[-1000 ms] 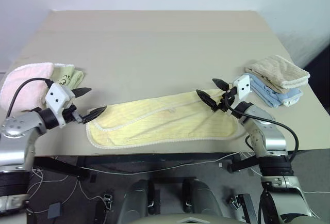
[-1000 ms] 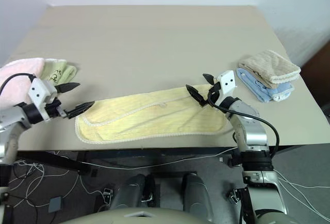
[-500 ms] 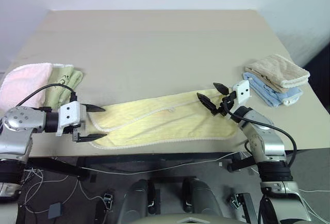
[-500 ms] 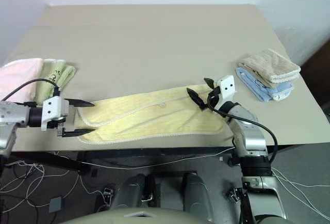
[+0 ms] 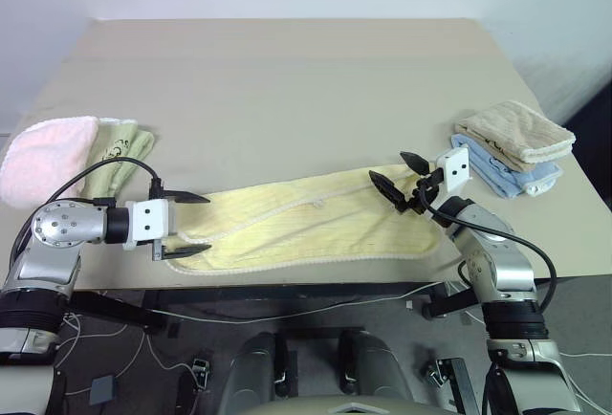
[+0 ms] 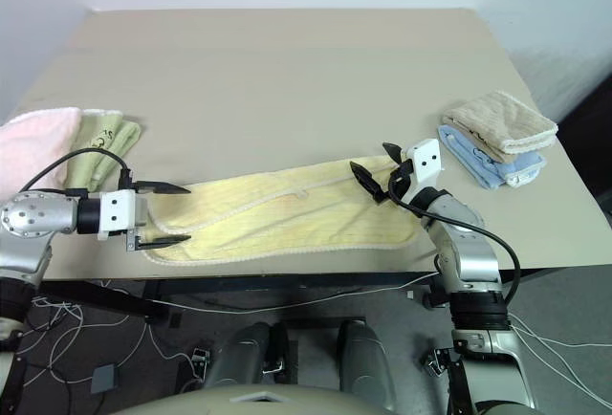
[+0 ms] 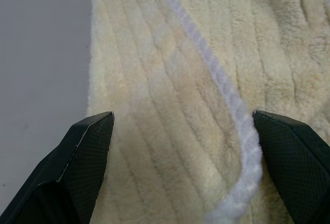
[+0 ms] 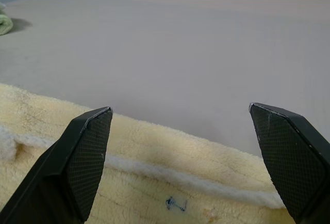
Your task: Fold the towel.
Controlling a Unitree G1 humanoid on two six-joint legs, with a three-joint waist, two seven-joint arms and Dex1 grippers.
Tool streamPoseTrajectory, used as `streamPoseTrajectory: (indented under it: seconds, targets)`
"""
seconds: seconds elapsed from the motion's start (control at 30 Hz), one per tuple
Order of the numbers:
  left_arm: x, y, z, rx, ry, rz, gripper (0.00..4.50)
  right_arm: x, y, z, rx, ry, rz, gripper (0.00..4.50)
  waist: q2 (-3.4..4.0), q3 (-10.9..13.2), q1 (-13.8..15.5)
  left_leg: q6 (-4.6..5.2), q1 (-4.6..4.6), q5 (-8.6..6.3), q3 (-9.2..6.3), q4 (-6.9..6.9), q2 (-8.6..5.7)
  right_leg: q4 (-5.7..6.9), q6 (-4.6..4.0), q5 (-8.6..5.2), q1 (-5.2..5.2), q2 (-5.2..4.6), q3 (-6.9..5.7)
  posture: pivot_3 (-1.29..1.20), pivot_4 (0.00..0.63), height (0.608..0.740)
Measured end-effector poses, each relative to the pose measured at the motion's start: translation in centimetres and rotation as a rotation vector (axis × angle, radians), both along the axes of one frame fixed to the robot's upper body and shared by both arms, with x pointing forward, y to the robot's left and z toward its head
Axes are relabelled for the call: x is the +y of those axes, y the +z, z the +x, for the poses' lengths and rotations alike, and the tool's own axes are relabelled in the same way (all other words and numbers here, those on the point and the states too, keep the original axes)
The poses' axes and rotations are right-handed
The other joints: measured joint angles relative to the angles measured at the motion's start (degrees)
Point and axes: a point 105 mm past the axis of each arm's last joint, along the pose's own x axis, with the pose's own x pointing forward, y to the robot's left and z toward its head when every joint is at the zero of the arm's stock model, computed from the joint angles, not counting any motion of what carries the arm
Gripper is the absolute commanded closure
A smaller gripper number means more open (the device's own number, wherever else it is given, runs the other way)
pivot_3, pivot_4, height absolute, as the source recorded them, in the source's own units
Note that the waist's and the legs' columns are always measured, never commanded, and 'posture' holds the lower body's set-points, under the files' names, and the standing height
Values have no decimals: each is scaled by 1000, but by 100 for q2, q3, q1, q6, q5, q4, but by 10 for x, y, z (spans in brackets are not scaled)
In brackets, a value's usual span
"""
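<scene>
Pale yellow terry, the towel [image 5: 306, 226] lies stretched lengthwise along the near edge of the tan table [image 5: 287, 80], already doubled over along its length, its whitish hem running down the middle.

My left gripper [image 5: 186, 224] sits at the towel's nine o'clock end, forearm reaching in level from the table's near left corner. Its fingers are spread wide, one above the cloth and one at its far edge, so they straddle the towel's end without pinching it; in the left wrist view the ribbed pile and white hem [image 7: 216, 74] run between the two black fingertips [image 7: 93, 136].

My right gripper [image 5: 402, 178] hovers at the towel's three o'clock end, pointing roughly level toward ten o'clock, elbow bent back off the table's near right corner. Its fingers are also spread apart, holding nothing, just above the cloth's far edge.

At the table's three o'clock sits a beige towel [image 5: 516, 130] stacked on a light blue one [image 5: 512, 174]; at nine o'clock lie a pink towel [image 5: 43, 155] and a green cloth [image 5: 120, 152].
</scene>
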Motion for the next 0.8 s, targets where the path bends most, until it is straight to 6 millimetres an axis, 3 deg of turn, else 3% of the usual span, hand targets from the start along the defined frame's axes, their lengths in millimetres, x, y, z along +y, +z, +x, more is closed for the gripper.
streamPoseTrajectory:
  seconds: [0.07, 0.43, 0.67, 0.8]
  targets:
    - [3, 1, 2, -8, 12, 9, 606, 0, 0, 0, 1, 0, 0, 0, 0, 0, -3, 0, 0, 0, 0, 1, 0, 0, 0, 0, 0, 1, 0, 0, 150, 740]
    - [11, -11, -5, 61, 39, -10, 4347, -1, 0, 0, 7, 1, -4, 0, 0, 0, -12, 0, 0, 0, 1, 2, 2, 0, 1, 0, 1, 5, 0, 0, 150, 740]
    - [12, -4, -2, 85, 92, -85, 4458, -6, 3, 2, -4, -6, -46, 0, 1, 1, -1, 0, 0, 0, 0, 3, 1, 1, 1, 0, 1, 5, 0, 0, 150, 740]
    - [6, 10, 4, 66, 127, -186, 4458, -24, 23, 6, -67, -33, -194, 0, 2, 1, 7, 1, 0, 0, 0, 5, 0, 1, 2, 0, 3, 4, 0, 0, 150, 740]
